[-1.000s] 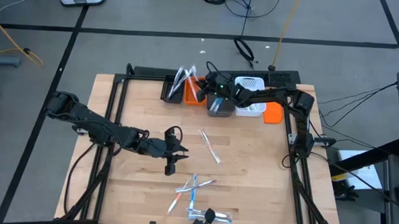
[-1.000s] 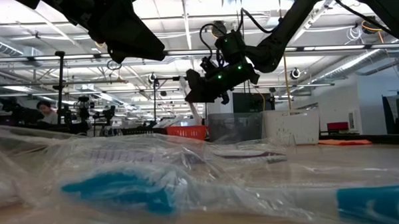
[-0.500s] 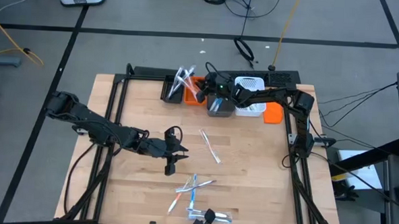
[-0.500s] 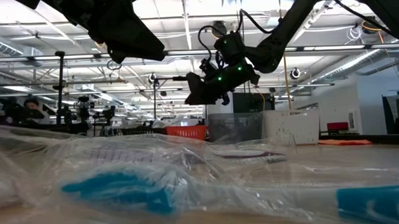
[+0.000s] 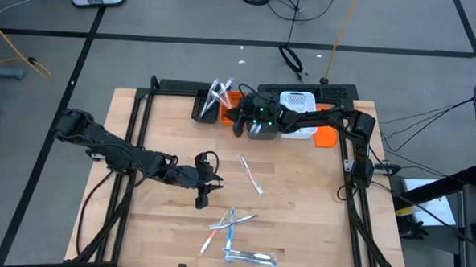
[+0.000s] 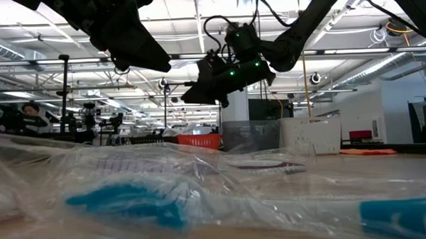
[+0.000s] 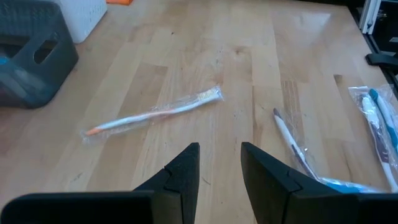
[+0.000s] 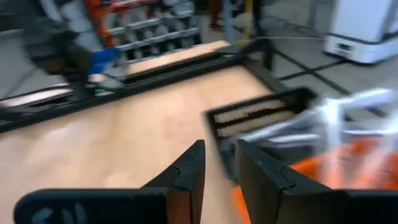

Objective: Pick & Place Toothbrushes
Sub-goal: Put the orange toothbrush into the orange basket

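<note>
Wrapped toothbrushes lie loose on the wooden table: one (image 5: 250, 174) near the middle, also in the left wrist view (image 7: 152, 115), and a cluster (image 5: 230, 222) toward the near edge. More toothbrushes (image 5: 219, 92) stand leaning in the black bin (image 5: 202, 108) and orange bin (image 5: 230, 103) at the far edge. My left gripper (image 5: 220, 179) hovers left of the middle toothbrush, open with a narrow gap (image 7: 219, 149) and nothing in it. My right gripper (image 5: 237, 121) hangs in the air by the orange bin, open and empty (image 8: 219, 146).
A grey bin (image 5: 262, 128), a white basket (image 5: 298, 112) and an orange piece (image 5: 326, 136) sit in the row at the far edge. A black frame (image 5: 142, 121) runs round the table. Bare wood lies between the bins and the loose toothbrushes.
My right gripper has swung from over the bins toward the table's left and near side, rising a little and turning its fingers. My left arm has kept still.
</note>
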You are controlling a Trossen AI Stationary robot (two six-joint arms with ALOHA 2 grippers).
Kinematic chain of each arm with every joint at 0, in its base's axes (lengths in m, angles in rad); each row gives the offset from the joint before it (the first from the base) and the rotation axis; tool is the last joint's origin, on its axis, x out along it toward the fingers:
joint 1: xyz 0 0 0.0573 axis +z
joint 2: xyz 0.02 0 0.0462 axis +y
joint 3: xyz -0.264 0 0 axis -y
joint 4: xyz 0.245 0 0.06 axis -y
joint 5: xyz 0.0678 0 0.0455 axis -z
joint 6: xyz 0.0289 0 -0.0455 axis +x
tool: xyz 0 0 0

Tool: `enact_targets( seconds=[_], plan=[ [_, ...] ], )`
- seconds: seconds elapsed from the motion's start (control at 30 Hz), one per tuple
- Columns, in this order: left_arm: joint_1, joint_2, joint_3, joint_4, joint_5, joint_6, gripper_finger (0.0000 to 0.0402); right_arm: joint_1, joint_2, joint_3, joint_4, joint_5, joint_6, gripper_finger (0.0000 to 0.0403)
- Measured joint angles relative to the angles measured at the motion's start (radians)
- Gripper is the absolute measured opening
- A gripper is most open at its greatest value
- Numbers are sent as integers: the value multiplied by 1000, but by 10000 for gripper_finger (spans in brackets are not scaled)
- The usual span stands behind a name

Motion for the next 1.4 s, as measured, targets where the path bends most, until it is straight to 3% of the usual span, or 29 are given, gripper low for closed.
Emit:
enact_targets(
  seconds=[0.4, 0.7, 0.97, 1.17, 1.4],
  plan=[
    [-16, 0, 0, -28, 2, -14, 118, 161, -1, 0, -178, -228, -40, 84],
    [-34, 0, 0, -34, 4, -2, 118, 313, -1, 0, -405, -227, -79, 84],
    [-34, 0, 0, -34, 4, 19, 118, 440, -1, 0, -618, 7, -15, 84],
    [-33, 0, 0, -33, 3, 26, 118, 513, -5, 0, -678, 184, 29, 84],
    [-32, 0, 0, -26, 3, 40, 118, 574, -105, -1, -780, 415, 93, 84]
  ],
)
